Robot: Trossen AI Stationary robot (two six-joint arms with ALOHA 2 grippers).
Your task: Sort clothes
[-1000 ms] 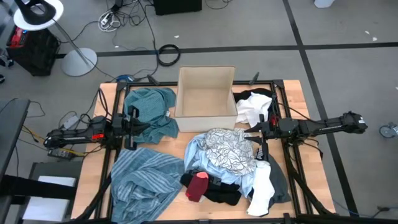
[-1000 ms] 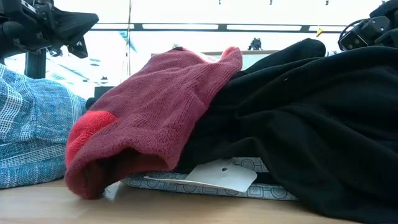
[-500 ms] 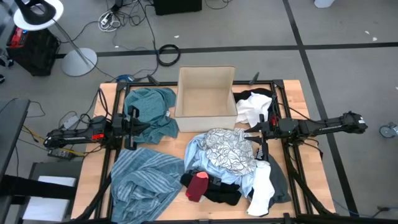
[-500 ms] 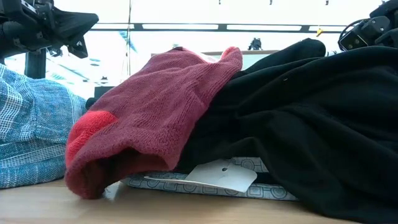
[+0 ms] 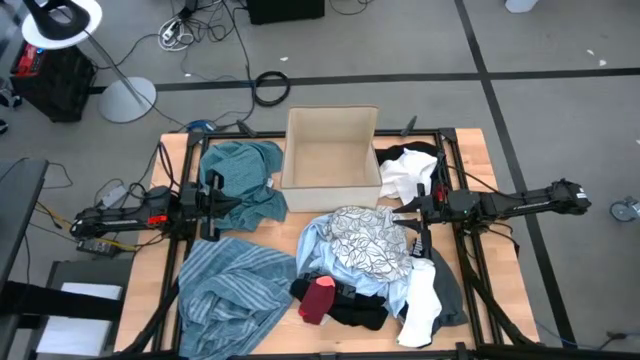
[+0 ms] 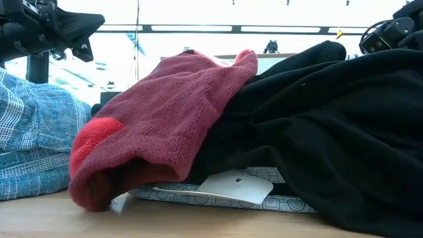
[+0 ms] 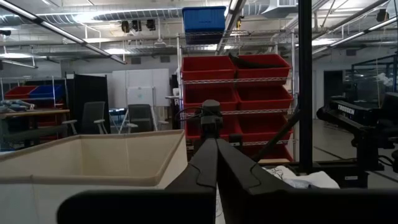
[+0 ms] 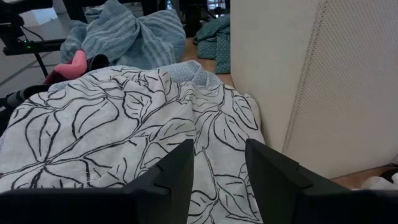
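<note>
The clothes were spread over the table (image 5: 470, 150) in several heaps. A teal garment (image 5: 240, 175) lay at the far left, beside the cardboard box (image 5: 331, 150), and a blue-grey striped one (image 5: 230, 290) filled the near left corner. In the middle, near the front, a black-and-white leaf-patterned piece (image 5: 365, 240) was draped over a light blue one (image 5: 318, 245). A small red piece (image 5: 318, 298) rested on a black garment (image 5: 355, 305) at the near edge (in the low view the red cloth overlapped the black). White and grey pieces (image 5: 425, 295) lay to the near right, and a white one (image 5: 405, 175) sat just right of the box.

The left gripper (image 7: 216, 163) was held above the teal garment with its fingers pressed together, nothing between them. The right gripper (image 8: 217, 171) hovered over the patterned piece, its fingers parted and empty.
</note>
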